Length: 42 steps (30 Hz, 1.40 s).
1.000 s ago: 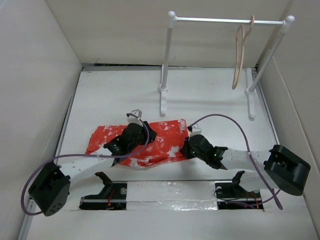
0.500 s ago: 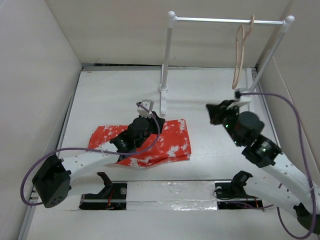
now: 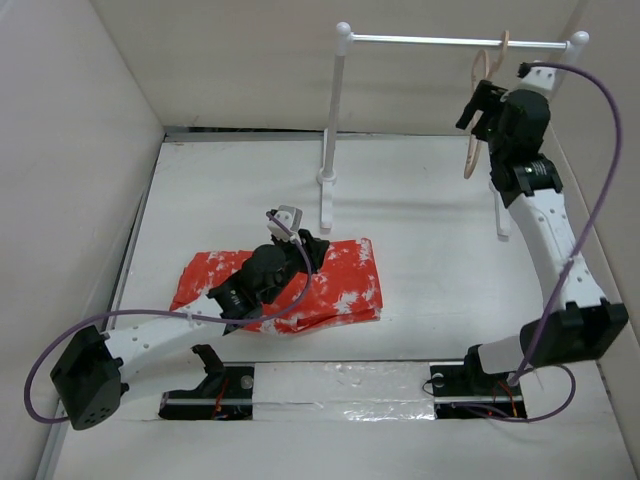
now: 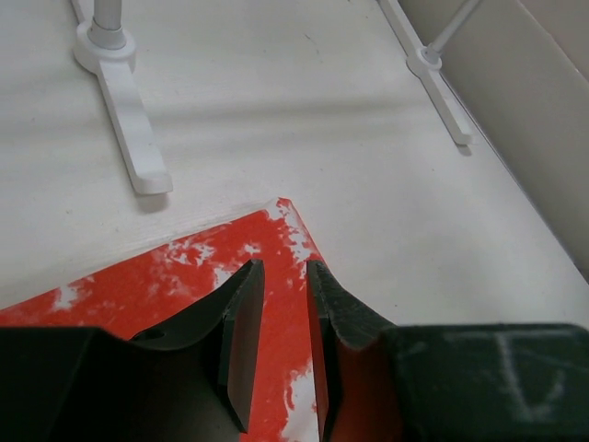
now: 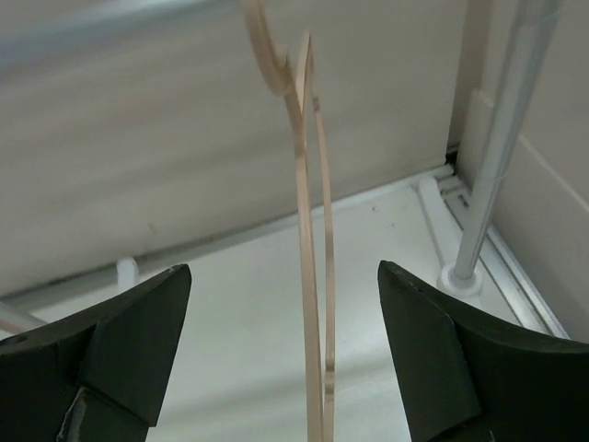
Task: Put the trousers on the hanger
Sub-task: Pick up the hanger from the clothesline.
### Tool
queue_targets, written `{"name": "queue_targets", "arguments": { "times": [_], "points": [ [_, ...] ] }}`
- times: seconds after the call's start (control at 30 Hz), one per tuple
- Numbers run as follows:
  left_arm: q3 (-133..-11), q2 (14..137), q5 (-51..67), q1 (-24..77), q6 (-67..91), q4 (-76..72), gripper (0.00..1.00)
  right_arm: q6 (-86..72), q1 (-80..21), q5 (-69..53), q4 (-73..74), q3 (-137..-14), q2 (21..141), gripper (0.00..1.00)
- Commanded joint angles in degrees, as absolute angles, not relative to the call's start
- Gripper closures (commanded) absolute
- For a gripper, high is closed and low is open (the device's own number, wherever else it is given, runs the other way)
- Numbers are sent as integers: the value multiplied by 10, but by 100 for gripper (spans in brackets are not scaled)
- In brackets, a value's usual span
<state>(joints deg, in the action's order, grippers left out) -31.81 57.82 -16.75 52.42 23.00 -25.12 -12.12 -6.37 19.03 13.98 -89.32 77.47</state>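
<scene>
the upright hanger (image 5: 305,276) is framed edge-on inside the wide-open, empty right tool (image 5: 282,276). the left tool (image 4: 281,276) is nearly closed above the trousers (image 4: 156,285), not touching them.

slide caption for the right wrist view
Open right claw facing the thin pale beige wooden hanger, seen edge-on.

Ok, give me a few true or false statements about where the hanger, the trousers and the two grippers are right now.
1. The hanger hangs on the white rail. True.
2. The trousers are draped over the hanger. False: they lie folded on the table.
3. The right gripper is open, with the hanger between its fingers. True.
4. The left gripper is raised up to the rail. False: it is down over the trousers.
</scene>
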Motion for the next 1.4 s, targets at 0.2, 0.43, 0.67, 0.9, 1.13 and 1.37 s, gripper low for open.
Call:
{"name": "queue_targets", "arguments": {
  "times": [0.2, 0.43, 0.67, 0.9, 1.13, 1.37],
  "points": [
    [-330, 597, -154, 526, 229, -269, 77, -112, -40, 161, 138, -857, 804, 45],
    [-325, 604, -149, 526, 230, -279, 77, -112, -25, 105, 102, -838, 782, 100],
    [-327, 604, -151, 526, 229, -277, 72, -95, -25, 112, 96, -858, 749, 100],
    [-325, 596, -155, 526, 228, -275, 56, -106, -25, 102, 115, -798, 700, 100],
    [-321, 590, -138, 526, 225, -286, 56, -132, -80, 92, 82, -582, 585, 100],
    [-411, 651, -93, 526, 263, -264, 53, -152, -232, 162, 89, -417, 498, 100]
  ]
}}
